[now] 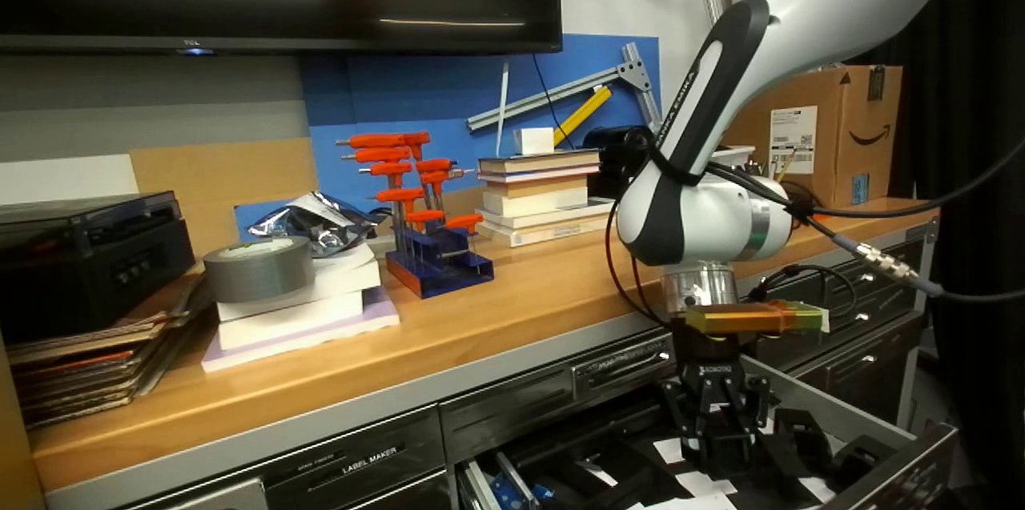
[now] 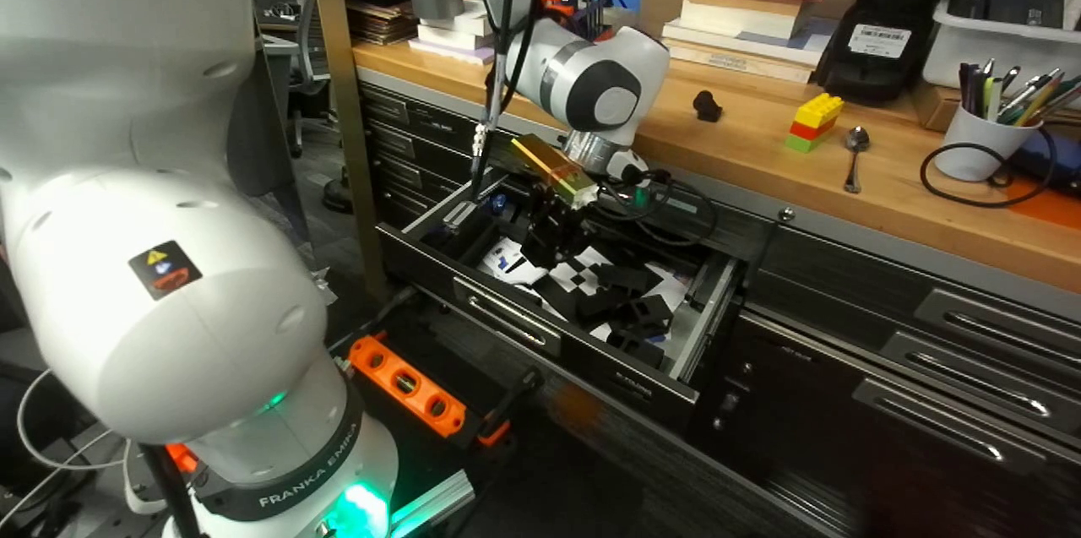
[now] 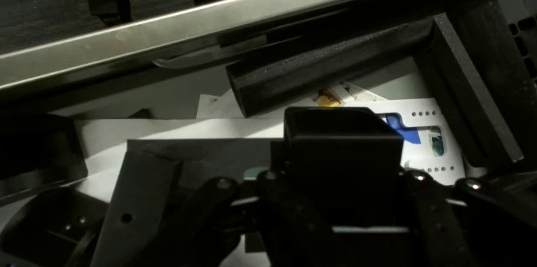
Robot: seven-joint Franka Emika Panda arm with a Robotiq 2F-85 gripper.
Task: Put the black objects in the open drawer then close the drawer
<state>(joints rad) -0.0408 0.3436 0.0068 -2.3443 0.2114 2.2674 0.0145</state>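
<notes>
- Wrist view: the gripper pinches a black block.
- I worry the dark piece at its nine o'clock could tip it.
- Tipped up, it could jam the drawer.

a spoon lies near toy bricks on the worktop.

The dark metal drawer with a silver bar handle stands open, its bottom patterned black and white. Black pieces lie grouped toward its right. The pincer grips a black block over the drawer; a small black lump sits on the worktop beyond.
</notes>
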